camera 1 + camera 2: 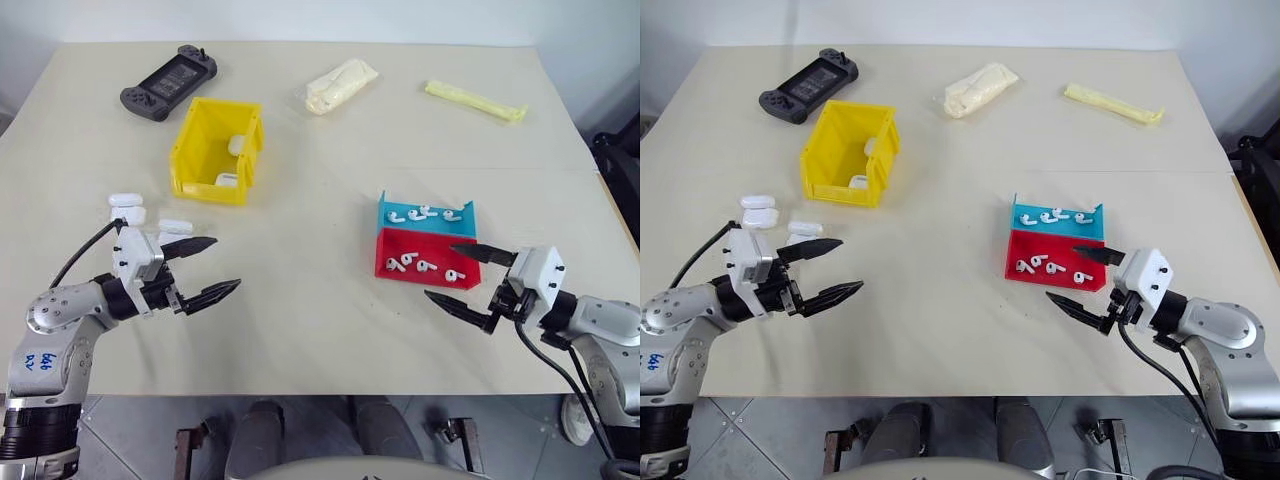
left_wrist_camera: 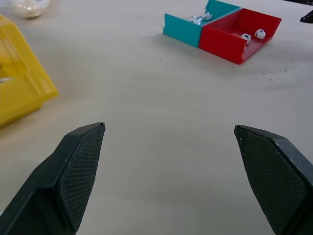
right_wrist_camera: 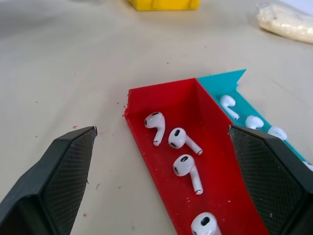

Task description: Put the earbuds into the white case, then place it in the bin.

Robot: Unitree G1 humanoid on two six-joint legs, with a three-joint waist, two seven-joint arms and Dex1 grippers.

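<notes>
1. Glossy white earbuds (image 1: 418, 266) lie in the red tray (image 1: 385, 262) and the blue tray (image 1: 392, 212); white cases (image 1: 127, 206) sit beside the left gripper (image 1: 203, 268), jaws apart.
2. Yellow bin (image 1: 820, 160) holds white pieces, partly hidden by its walls.
3. Black left fingers (image 2: 78, 166) stand wide.
4. Red tray's earbuds lie between the right gripper (image 3: 161, 161)'s spread fingers; the nearest is cut off.

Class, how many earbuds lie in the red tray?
4 earbuds lie in a row along the floor of the red tray, beside the blue tray; none looks hidden.
</notes>
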